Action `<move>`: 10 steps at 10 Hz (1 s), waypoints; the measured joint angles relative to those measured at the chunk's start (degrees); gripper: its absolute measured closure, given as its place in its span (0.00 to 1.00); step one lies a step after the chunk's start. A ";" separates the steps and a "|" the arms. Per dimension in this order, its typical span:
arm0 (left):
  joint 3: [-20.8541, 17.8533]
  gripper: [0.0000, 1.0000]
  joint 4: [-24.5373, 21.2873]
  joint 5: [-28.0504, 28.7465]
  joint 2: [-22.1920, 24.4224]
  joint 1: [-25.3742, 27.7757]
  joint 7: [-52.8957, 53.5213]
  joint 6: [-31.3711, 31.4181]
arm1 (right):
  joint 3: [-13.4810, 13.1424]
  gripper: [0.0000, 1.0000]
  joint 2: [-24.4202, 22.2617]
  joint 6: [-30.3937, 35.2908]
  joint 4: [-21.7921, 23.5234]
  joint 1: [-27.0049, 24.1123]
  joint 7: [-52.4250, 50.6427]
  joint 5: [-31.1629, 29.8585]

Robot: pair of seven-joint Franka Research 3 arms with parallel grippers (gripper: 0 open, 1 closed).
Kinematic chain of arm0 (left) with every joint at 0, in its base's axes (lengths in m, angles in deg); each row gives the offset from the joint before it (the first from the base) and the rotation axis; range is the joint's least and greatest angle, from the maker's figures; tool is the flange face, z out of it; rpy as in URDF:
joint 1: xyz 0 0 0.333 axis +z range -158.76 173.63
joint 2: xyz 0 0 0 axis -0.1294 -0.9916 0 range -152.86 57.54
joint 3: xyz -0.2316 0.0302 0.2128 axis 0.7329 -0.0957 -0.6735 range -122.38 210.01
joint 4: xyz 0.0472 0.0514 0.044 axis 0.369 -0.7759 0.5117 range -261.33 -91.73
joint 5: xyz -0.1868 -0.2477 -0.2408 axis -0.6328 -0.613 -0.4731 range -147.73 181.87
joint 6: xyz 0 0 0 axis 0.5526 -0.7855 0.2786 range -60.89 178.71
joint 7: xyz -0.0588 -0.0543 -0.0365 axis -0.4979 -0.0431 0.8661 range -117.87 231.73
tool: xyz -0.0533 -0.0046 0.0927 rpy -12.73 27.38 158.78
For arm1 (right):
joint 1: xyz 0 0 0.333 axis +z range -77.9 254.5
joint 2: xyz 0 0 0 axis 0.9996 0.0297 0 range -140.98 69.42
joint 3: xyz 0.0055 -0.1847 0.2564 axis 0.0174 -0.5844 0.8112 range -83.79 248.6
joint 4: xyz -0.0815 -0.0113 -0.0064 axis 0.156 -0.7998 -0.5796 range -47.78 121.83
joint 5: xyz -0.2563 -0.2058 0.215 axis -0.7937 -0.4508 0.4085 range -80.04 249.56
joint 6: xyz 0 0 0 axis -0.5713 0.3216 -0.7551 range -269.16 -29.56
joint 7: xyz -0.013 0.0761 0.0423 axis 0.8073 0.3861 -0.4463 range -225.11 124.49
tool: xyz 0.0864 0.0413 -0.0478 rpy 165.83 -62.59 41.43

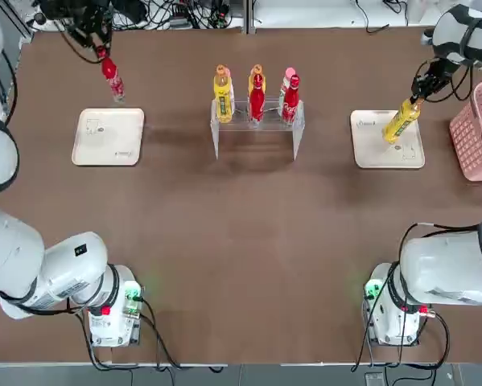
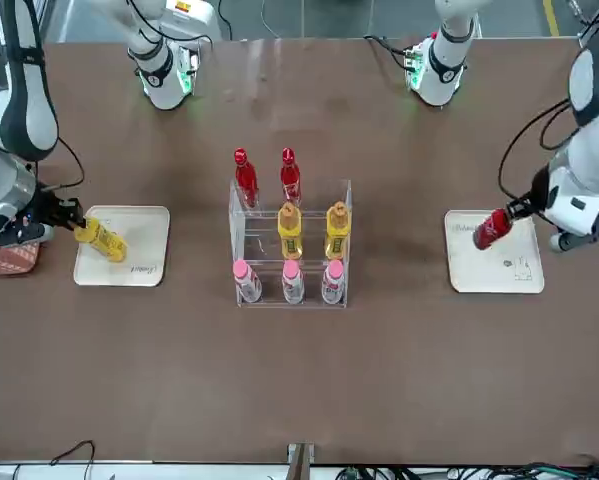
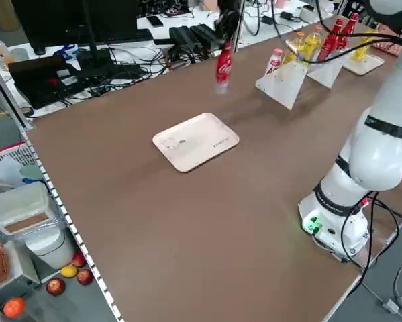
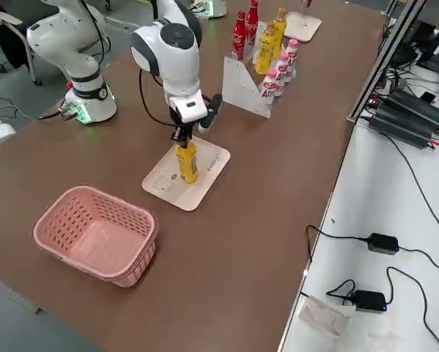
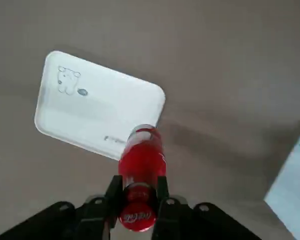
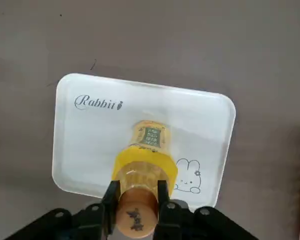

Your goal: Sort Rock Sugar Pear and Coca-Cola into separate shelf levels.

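- At the far left of the table, left gripper (image 1: 105, 58) is closed on the neck of a red cola bottle (image 1: 113, 80); fingers (image 5: 114, 192) clamp just below the red cap.
- Red bottle hangs in the air, cap up, beyond the far edge of the left white tray (image 1: 108, 137); not touching it. Left wrist view shows the tray edge beneath the bottle's base.
- Over on the right side, right gripper (image 1: 420, 87) is closed on the orange cap of a yellow pear drink bottle (image 1: 401, 121); fingers (image 6: 110, 197) press either side of the cap.
- Yellow bottle is over the right white tray (image 1: 369, 153), roughly mid-tray. Right side view shows it upright with its base at the tray surface; contact cannot be confirmed.
- Pink basket (image 1: 475, 133) sits just beside the right tray, toward the table's right edge.
- Clear shelf (image 1: 255, 127) stands at mid-table between the two trays, well apart from both grippers.
- Shelf contents, front view: top tier, two red bottles (image 2: 245, 178); middle tier, two yellow bottles (image 2: 290, 230); lowest tier, three pink-capped bottles (image 2: 292, 282).
- On the top and middle tiers, one slot looks unfilled.
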 joint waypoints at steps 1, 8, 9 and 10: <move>2.46 0.68 2.46 -0.44 0.06 -0.10 -2.38 -1.56 | 0.01 0.66 0.00 0.00 -0.02 0.01 0.00 0.00; 19.31 0.68 11.73 -5.02 -1.39 -0.63 -15.31 -5.43 | 0.35 0.66 0.63 13.37 -10.10 4.37 3.80 -0.39; 20.85 0.68 12.99 -5.03 -2.32 -2.36 -18.04 -5.37 | 0.42 0.66 0.62 16.76 -12.72 5.45 5.14 -1.03; 21.16 0.68 13.83 -5.02 -3.17 -5.43 -20.88 -5.10 | 0.54 0.66 0.59 20.81 -15.84 6.91 6.69 -1.43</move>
